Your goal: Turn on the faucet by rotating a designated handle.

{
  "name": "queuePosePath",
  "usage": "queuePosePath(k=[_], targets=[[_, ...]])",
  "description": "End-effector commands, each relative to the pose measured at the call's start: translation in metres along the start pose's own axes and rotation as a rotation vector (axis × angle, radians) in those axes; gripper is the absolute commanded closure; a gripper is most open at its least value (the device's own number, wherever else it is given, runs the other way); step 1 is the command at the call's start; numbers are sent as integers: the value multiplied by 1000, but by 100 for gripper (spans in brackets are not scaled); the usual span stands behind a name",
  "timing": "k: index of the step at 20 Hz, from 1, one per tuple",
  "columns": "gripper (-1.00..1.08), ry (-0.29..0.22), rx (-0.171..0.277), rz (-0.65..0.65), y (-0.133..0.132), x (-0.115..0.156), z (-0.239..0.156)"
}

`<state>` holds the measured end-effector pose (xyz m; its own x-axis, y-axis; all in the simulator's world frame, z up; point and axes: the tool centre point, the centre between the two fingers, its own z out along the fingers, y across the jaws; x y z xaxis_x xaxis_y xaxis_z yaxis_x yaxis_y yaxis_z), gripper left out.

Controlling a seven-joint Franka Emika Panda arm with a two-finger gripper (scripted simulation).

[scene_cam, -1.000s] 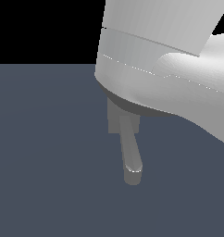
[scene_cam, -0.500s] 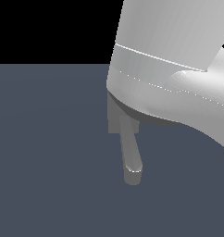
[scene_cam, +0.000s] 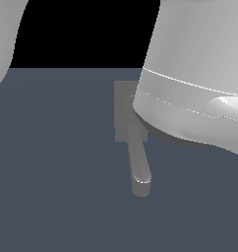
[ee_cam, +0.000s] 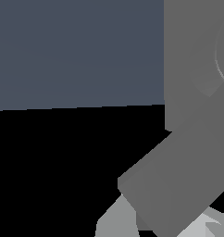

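Observation:
The grey faucet stands on the dark floor; its thick spout points toward the camera and has a glossy tip. The white arm covers the faucet's right side in the exterior view, hiding the handle and my gripper there. In the wrist view the base plate and round hub show, and the flat handle runs slantwise from the hub. My gripper sits at the handle's free end. Its pale fingers show on both sides of the bar, apart from each other.
Dark blue-grey floor surrounds the faucet. Another white part of the arm enters at the upper corner on the exterior view's left. Beyond the floor's far edge everything is black.
The arm has shifted toward the exterior view's right, uncovering more of the base plate. A white arm part now shows at the upper left. The spout has not moved.

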<state>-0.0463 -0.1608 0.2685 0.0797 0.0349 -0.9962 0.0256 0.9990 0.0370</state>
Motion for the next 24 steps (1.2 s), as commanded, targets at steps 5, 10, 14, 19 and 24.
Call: queuePosePath(k=[5, 10, 14, 19, 24], targets=[[108, 70, -24, -14, -8, 31, 0], [108, 0, 1, -10, -18, 21, -2], [108, 18, -5, -12, -21, 39, -2], [108, 41, -13, -14, -24, 63, -3], [108, 65, -22, -16, -28, 86, -4]])
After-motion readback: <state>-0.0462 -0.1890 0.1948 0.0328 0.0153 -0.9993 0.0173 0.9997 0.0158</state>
